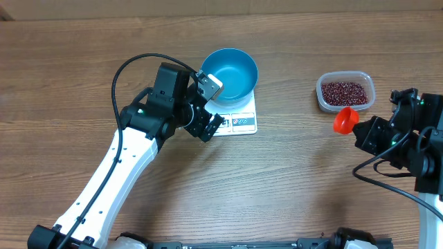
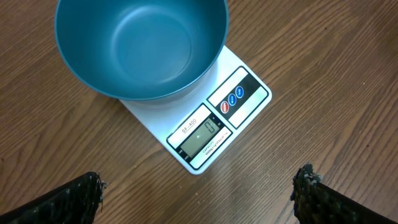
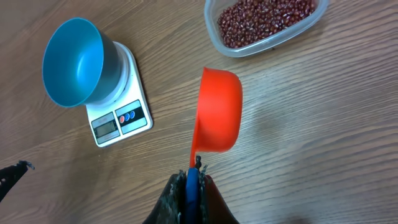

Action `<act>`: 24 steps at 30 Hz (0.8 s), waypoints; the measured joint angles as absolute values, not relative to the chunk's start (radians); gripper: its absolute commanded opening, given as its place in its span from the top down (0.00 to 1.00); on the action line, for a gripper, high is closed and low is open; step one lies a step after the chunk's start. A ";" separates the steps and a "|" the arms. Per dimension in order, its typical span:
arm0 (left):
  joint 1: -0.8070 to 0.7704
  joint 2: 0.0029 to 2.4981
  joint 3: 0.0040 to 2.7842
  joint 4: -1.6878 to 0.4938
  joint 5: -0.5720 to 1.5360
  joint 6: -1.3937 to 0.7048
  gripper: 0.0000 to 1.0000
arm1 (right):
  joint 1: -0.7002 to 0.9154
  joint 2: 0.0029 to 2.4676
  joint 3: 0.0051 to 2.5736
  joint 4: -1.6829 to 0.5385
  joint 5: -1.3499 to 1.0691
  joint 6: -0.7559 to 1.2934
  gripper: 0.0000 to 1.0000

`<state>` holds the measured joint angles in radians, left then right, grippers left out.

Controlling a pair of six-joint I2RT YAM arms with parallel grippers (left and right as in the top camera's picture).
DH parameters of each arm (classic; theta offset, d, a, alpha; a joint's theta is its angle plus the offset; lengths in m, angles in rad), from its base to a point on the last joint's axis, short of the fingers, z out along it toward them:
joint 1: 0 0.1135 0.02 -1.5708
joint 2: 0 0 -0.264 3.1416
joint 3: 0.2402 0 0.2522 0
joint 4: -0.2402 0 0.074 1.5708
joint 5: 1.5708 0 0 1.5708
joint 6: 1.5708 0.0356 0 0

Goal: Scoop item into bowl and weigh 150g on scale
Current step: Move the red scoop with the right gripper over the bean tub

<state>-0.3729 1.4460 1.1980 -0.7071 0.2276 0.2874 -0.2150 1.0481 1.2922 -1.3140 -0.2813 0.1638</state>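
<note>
My right gripper (image 3: 193, 179) clamped the orange plastic scoop (image 3: 219, 112), ready for dipping; my left gripper (image 2: 199, 186) gaped empty, keeping off the flat white scale (image 2: 214, 121).

The bowl (image 1: 232, 72) sits on the scale (image 1: 242, 123); beans (image 1: 342, 92) lie in the tub (image 1: 319, 93), well to the right.

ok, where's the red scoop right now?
In the overhead view the red scoop is at far right, held by its handle in the right gripper, just robot-side of the clear tub of beans.
</note>
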 measured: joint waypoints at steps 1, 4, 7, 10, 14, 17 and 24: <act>-0.373 1.446 1.198 -0.707 0.228 0.287 0.00 | -0.230 1.048 1.292 -1.301 -0.281 0.155 0.96; -0.373 1.446 1.198 -0.707 0.228 0.287 0.00 | -0.254 1.049 1.292 -1.275 -0.279 0.133 0.96; -0.373 1.446 1.198 -0.707 0.228 0.287 0.00 | -0.260 1.057 1.292 -1.264 -0.281 0.117 0.96; -0.373 1.446 1.198 -0.707 0.228 0.287 0.00 | -0.260 1.079 1.292 -1.250 -0.285 0.107 0.96; -0.373 1.446 1.198 -0.707 0.228 0.287 0.01 | -0.260 1.126 1.292 -1.249 -0.295 0.098 0.96; -0.373 1.446 1.198 -0.707 0.227 0.287 0.00 | -0.260 1.140 1.292 -1.250 -0.300 0.093 0.96; -0.373 1.446 1.198 -0.707 0.228 0.287 0.00 | -0.260 1.140 1.292 -1.236 -0.288 0.083 0.96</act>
